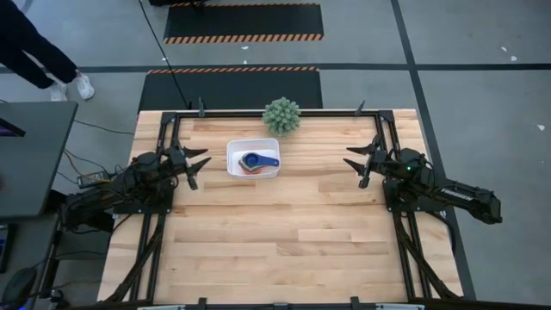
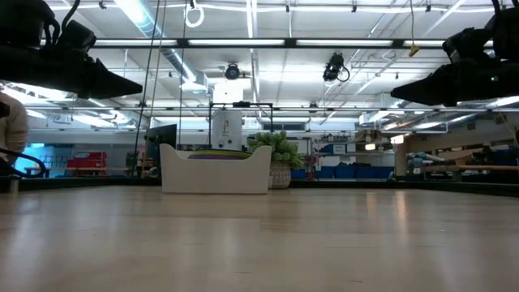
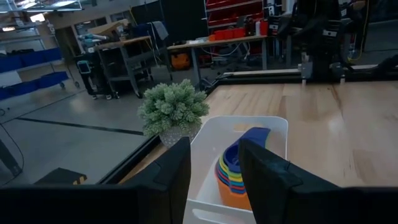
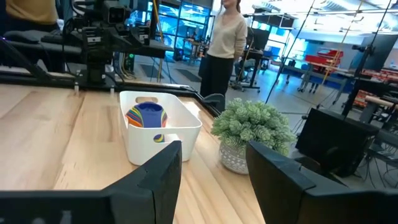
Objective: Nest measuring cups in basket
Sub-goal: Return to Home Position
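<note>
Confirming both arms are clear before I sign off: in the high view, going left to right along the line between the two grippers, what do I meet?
left gripper, open → white basket holding the nested measuring cups, blue on top → right gripper, open.

No text, label, brand, number or sign is readable in any view.

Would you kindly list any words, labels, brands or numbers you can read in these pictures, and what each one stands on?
None can be read.
The white basket, the measuring cups and the plant show no print.
Anything in the room behind is too blurred to read.
</note>
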